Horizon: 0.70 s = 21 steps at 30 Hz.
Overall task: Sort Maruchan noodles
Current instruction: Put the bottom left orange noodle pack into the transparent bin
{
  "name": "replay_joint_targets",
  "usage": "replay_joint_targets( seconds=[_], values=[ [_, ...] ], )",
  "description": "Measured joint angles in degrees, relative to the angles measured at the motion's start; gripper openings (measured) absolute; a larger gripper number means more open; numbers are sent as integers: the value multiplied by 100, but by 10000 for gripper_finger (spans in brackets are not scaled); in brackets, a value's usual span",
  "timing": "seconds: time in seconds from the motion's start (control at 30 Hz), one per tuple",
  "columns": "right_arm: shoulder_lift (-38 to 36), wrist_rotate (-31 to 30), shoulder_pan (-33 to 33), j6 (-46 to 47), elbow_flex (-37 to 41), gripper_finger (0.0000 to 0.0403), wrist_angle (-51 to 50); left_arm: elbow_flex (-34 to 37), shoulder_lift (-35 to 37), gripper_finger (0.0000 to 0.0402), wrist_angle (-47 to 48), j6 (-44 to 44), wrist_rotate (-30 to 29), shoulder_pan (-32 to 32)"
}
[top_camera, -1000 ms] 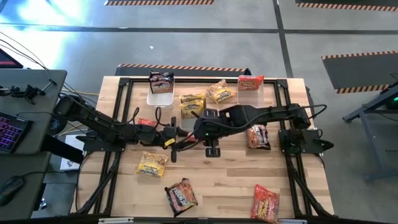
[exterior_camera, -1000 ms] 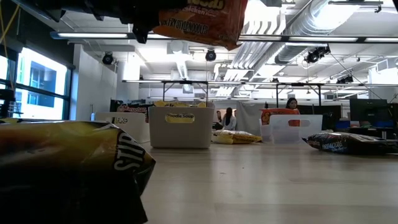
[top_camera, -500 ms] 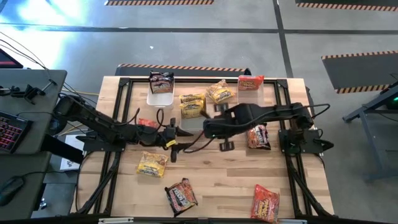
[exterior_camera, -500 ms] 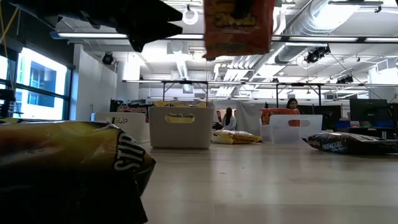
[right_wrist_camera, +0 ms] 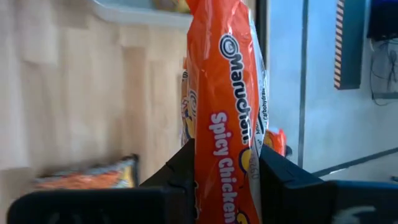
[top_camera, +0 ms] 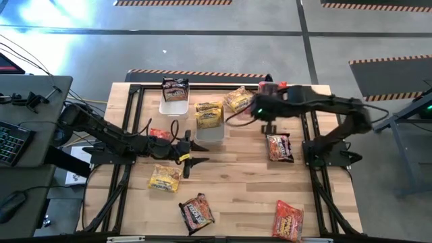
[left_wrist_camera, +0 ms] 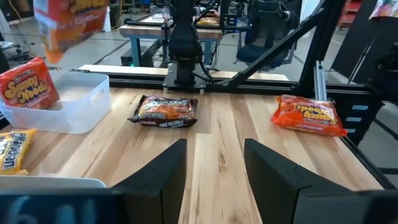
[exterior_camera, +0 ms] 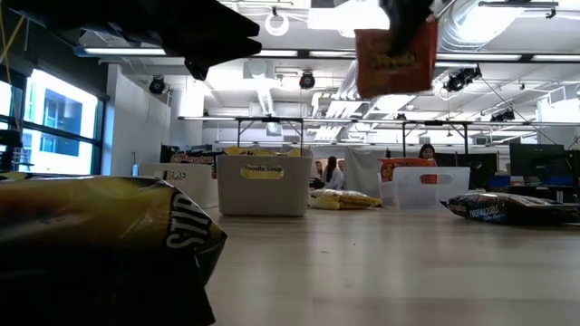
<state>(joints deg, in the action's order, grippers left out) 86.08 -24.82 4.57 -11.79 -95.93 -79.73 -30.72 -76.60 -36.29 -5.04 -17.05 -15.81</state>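
My right gripper (top_camera: 266,110) is shut on an orange Maruchan noodle packet (right_wrist_camera: 224,106), held in the air (exterior_camera: 396,59) next to the far-right clear bin (top_camera: 278,102), which has a red packet (top_camera: 272,88) in it. My left gripper (top_camera: 187,157) hovers open at the table's middle left, with nothing between its fingers (left_wrist_camera: 214,174). Other noodle packets lie flat on the table: dark ones (top_camera: 279,147) (top_camera: 196,210), yellow ones (top_camera: 165,177) (top_camera: 237,99) and two red ones (top_camera: 288,219). A dark packet (top_camera: 175,88) stands in the far-left bin, two yellow ones (top_camera: 208,111) in the middle bin. My right gripper pinches the orange packet between its two fingers (right_wrist_camera: 180,165), which lie on the packet's flat faces (right_wrist_camera: 217,177). The fingers come slanting down from above and hold it near its upper end (exterior_camera: 403,27). The packet hangs below them, clear of the table.
Three bins stand along the far edge: left (top_camera: 174,106), middle (top_camera: 210,131) and right. The black frame rails (top_camera: 128,121) run along the table's sides. Bare wood lies at the middle near side (top_camera: 236,182). People sit in the room beyond (exterior_camera: 423,151).
My right gripper has swung from the table's middle, beside my left gripper, toward the far right bin, carrying the orange packet. The packet has gone from lying nearly flat overhead to hanging upright.
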Motion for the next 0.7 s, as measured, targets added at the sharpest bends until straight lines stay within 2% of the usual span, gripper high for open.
replay_joint_targets(
  seconds=[0.17,0.3,0.5,0.7],
  values=[
    [-924,326,1069,-1041,1587,79,1111,0,0,131,19,193,1,9],
    [-1289,631,2109,-1999,2400,79,1917,0,0,111,28,415,34,125],
    [-1054,1549,3481,-2979,2760,79,2647,29,0,83,65,424,335,480],
    [-536,2066,4300,-3506,2764,79,2898,747,0,59,-1076,226,542,793]
  ],
)
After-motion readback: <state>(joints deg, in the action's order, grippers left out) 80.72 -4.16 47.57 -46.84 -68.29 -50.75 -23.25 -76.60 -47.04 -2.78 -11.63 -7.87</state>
